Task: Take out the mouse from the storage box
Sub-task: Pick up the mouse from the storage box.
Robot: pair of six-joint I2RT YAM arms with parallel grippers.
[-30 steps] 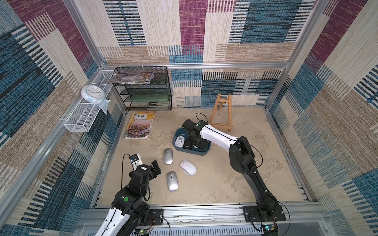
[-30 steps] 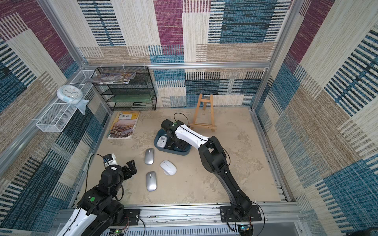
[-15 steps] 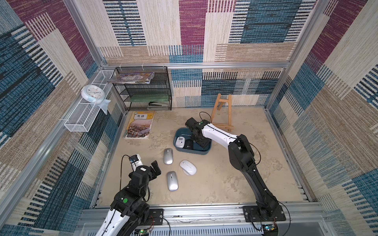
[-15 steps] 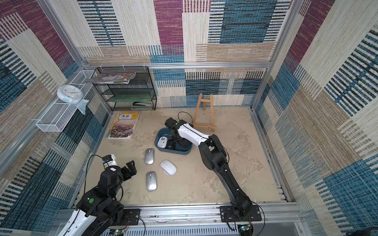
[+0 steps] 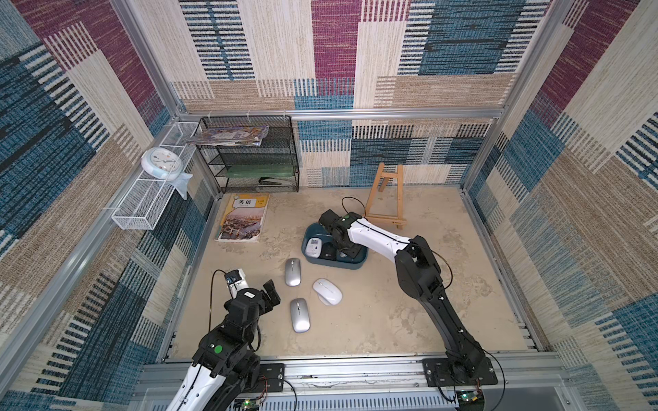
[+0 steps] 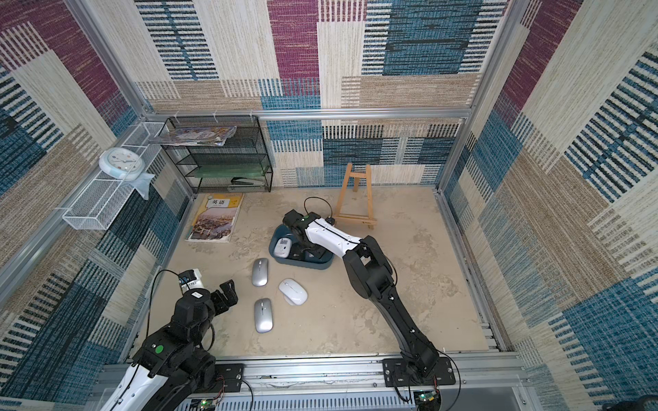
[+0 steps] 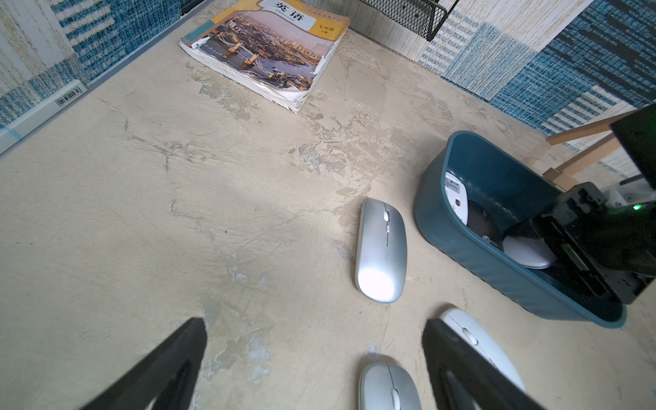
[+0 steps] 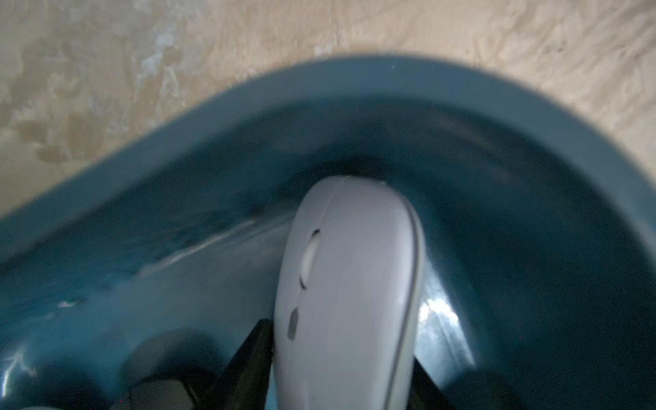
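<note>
The dark teal storage box sits mid-table. My right gripper reaches down into it. Its black fingers are on both sides of a white mouse, and it is still closing on that mouse near the box's rounded end. A white mouse lying underside up and a black mouse also lie in the box. My left gripper hangs open near the front left with nothing between its fingers.
Two silver mice and a white mouse lie on the table in front of the box. A textbook, a black mesh rack and a wooden easel stand at the back. A white wire basket hangs on the left wall.
My right gripper has shifted a little inside the box and its jaws are closing in on the white mouse. The left arm has not moved.
</note>
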